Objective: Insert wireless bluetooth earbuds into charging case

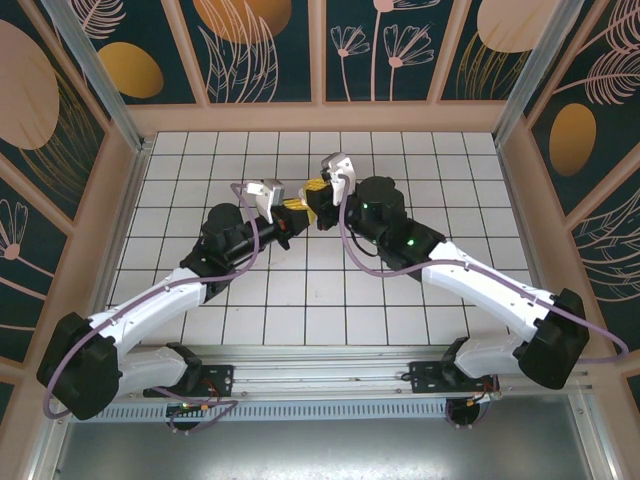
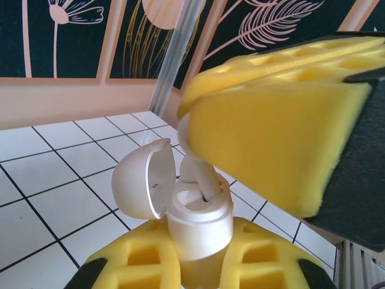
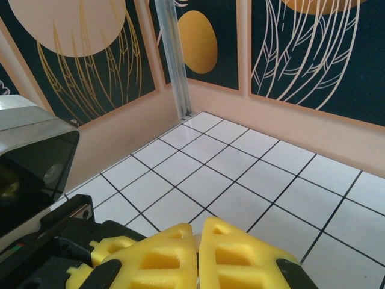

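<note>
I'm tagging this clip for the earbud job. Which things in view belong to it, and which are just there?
Job: charging case, lid open, held by left gripper; white earbud at its socket, pinched by right gripper.
Just there: tiled table; patterned walls; metal post.

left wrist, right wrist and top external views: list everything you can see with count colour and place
charging case: one, white, lid open, clamped between the left gripper's yellow pads
earbud: one, white, stem down in the case's opening, at the tip of the right gripper's pads
table: one, white tiles with dark lines, under both arms
wall panels: several, dark teal with floral prints, around the table
left gripper: one, yellow pads, mid-table, shut on the case
right gripper: one, yellow pads, above the case, shut
</note>
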`<state>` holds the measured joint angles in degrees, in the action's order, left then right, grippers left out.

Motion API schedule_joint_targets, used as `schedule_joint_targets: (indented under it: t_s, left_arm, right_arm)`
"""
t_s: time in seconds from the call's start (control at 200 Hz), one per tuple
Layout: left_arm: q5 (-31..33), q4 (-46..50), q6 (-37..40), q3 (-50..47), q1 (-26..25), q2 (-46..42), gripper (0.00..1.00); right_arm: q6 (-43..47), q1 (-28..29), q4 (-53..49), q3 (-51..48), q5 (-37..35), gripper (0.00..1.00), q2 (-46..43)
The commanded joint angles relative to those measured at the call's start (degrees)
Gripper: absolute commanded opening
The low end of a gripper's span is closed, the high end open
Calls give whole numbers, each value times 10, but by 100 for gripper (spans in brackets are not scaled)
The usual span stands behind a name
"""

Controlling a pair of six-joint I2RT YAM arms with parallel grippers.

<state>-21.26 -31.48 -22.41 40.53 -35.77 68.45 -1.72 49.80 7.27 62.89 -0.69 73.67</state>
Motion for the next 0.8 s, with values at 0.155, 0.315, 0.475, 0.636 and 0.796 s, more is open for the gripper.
schedule_joint_targets:
  t_s: [0.155, 0.315, 0.475, 0.636, 0.796]
  left_arm:
    - [11, -42, -3, 25, 3, -19, 0]
    - [7, -41, -4, 25, 3, -13, 0]
    - [3, -40, 1, 24, 3, -6, 0]
    - [4, -40, 20, 20, 3, -11, 0]
    - [3, -39, 35, 15, 3, -18, 0]
  right_arm:
    - [-10, -6, -45, -4, 44, 7, -12]
    - [-15, -7, -71, 16, 62, 7, 6]
    - [-14, -6, -111, 55, 78, 8, 36]
    - [-23, -7, -151, 83, 66, 11, 60]
    - [-41, -8, -171, 101, 51, 24, 64]
